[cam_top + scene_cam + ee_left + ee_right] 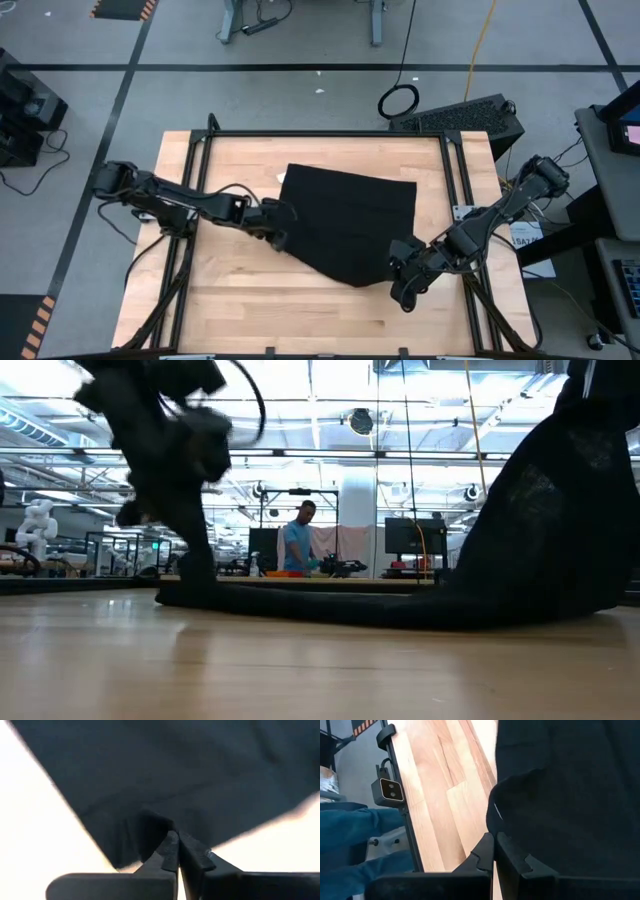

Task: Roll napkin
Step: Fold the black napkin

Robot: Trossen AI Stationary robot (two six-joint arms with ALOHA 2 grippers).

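Both arms reach inward, pinching the napkin [350,220] at opposite edges.

High view straight down over table [230,300]; low view level at tabletop; wrist views close — all share napkin [350,215].

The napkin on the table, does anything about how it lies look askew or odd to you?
Yes. The napkin lies skewed on the table, and its corner by the right gripper is lifted off the wood, tent-like in the low view. The left gripper pinches its opposite edge.
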